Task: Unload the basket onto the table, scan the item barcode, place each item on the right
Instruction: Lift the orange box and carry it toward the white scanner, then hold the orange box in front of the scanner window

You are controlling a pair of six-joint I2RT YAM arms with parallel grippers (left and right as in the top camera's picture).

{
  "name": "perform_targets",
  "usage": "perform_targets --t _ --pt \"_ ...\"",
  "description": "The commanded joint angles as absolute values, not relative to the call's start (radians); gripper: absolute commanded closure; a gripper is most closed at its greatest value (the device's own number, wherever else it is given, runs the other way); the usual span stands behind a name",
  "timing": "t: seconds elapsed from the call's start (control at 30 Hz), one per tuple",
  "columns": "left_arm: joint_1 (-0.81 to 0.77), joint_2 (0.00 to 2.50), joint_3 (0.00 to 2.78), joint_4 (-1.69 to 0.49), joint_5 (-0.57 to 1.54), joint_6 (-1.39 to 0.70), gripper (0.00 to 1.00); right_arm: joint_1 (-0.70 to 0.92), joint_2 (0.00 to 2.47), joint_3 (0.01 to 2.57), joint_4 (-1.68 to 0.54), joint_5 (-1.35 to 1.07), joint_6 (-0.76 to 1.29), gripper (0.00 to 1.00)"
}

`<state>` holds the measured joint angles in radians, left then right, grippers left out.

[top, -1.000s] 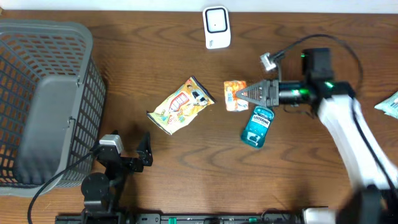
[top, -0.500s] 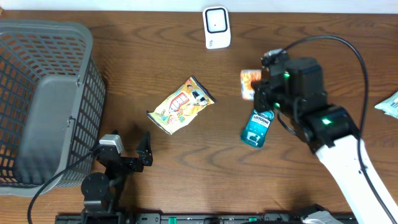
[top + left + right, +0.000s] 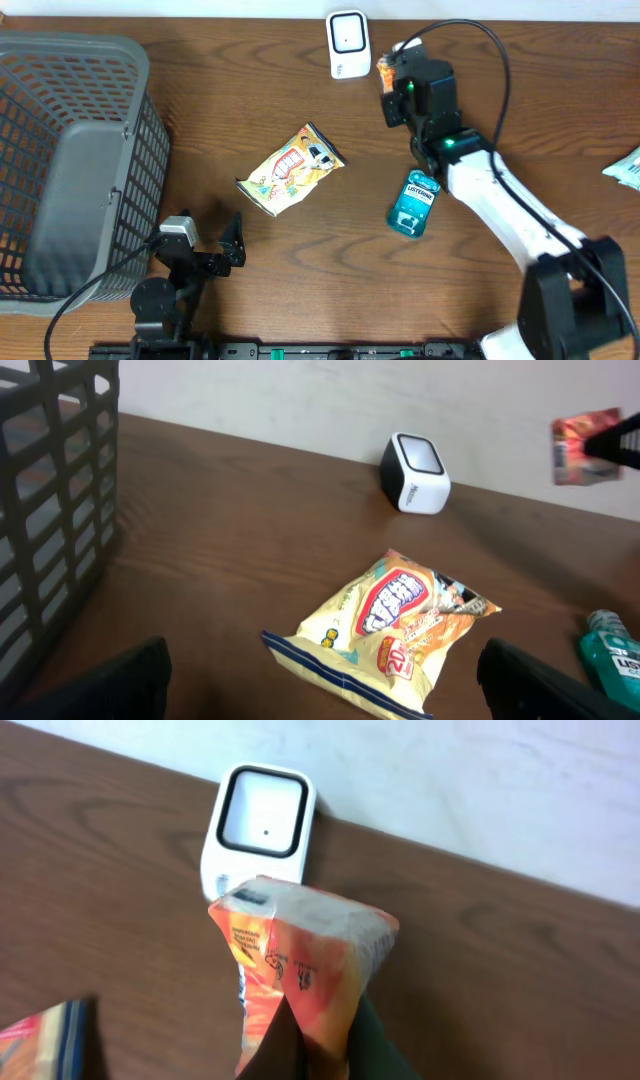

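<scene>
From above, we see the right arm (image 3: pixel 500 195) reaching from the lower right of the table (image 3: pixel 240 90) up to its far edge, elbow bent. The right gripper (image 3: pixel 388 82) hangs just beside the scanner (image 3: pixel 348 43), shut tight on the orange packet (image 3: pixel 381 68), which sits off the table at the scanner's right side. The left gripper (image 3: pixel 232 248) is held up at the near left, jaws spread wide, holding nothing. The basket (image 3: pixel 140 120) fills the left side; through its open top we see only its grey floor. A yellow bag (image 3: pixel 293 168) lies mid-table, and a teal bottle (image 3: pixel 414 203) lies flat beside the right arm.

From the left wrist, we look past two dark fingers (image 3: pixel 110 680) set far apart. The bag lies between them, the basket wall stands at the left, and the packet hangs in the air to the right of the scanner.

From the right wrist, the fingers (image 3: pixel 300 1050) pinch the packet's bottom edge. It stands upright just in front of the scanner and covers the scanner's lower part.
</scene>
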<state>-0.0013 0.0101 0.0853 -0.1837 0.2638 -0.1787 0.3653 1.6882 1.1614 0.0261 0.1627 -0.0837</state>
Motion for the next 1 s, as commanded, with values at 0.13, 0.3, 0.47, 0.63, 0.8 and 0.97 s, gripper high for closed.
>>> perform_targets --t 0.13,0.3,0.47,0.63,0.8,0.97 --pt "-0.004 0.004 0.065 -0.201 0.276 -0.169 0.02 0.384 1.819 1.317 0.064 0.147 -0.170 0.99" --pt "-0.004 0.004 0.065 -0.201 0.276 -0.169 0.02 0.399 1.969 1.534 -0.025 0.149 -0.270 0.99" --pt "-0.004 0.004 0.065 -0.201 0.276 -0.169 0.02 0.407 2.114 1.750 -0.130 0.225 -0.385 0.99" --pt "-0.004 0.004 0.065 -0.201 0.276 -0.169 0.02 0.416 2.231 1.890 -0.135 0.381 -0.548 0.99" --pt "-0.004 0.004 0.065 -0.201 0.276 -0.169 0.02 0.435 2.309 1.945 -0.106 0.441 -0.672 0.99" --pt "-0.004 0.004 0.065 -0.201 0.276 -0.169 0.02 0.456 2.354 1.945 -0.032 0.451 -0.740 0.99"
